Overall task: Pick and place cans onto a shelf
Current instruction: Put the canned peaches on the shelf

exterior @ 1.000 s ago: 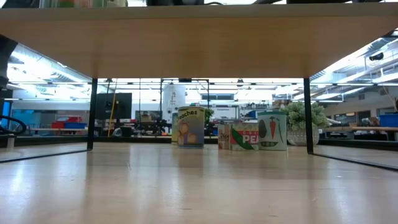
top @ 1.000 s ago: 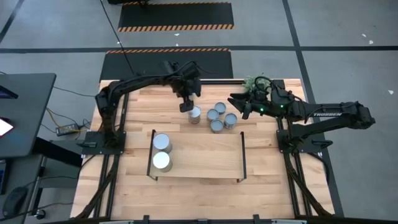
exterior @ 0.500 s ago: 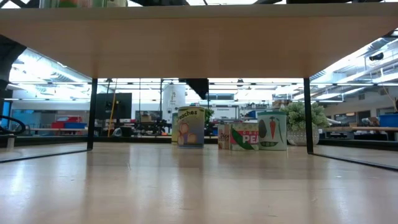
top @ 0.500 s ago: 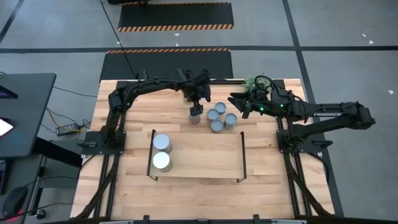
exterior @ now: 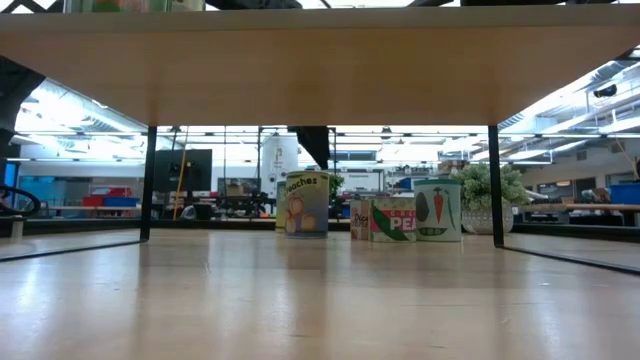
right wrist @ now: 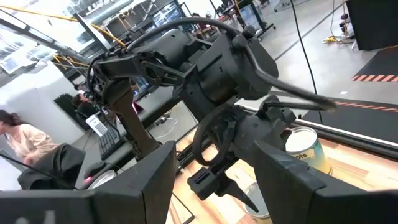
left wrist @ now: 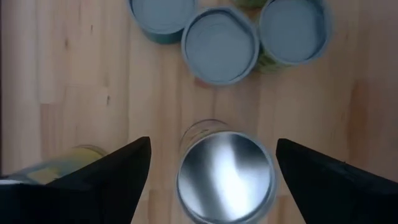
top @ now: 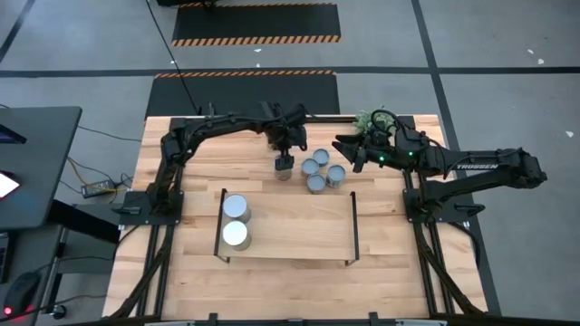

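A whitish can (top: 284,170) with a peaches label (exterior: 305,204) stands upright on the table beyond the shelf (top: 299,226). My left gripper (top: 285,156) hovers open just above it. In the left wrist view the can's shiny top (left wrist: 226,177) lies between the two spread fingers of my left gripper (left wrist: 213,142), which touch nothing. Several smaller bluish cans (top: 319,172) stand clustered just right of it. Two whitish cans (top: 236,221) stand on the shelf's left end. My right gripper (top: 348,150) waits open at the far right, by the plant.
A small green plant (top: 372,119) stands at the table's far right, beside my right arm. The shelf's black rails (top: 353,226) rise at its short sides. Its board spans the top of the low view (exterior: 320,60). Most of the shelf's board right of the two cans is bare.
My left gripper has gone toward the table's right edge, from beside the peaches can to over it, and down. In the low view it has come into sight above the can's top. The can has not moved.
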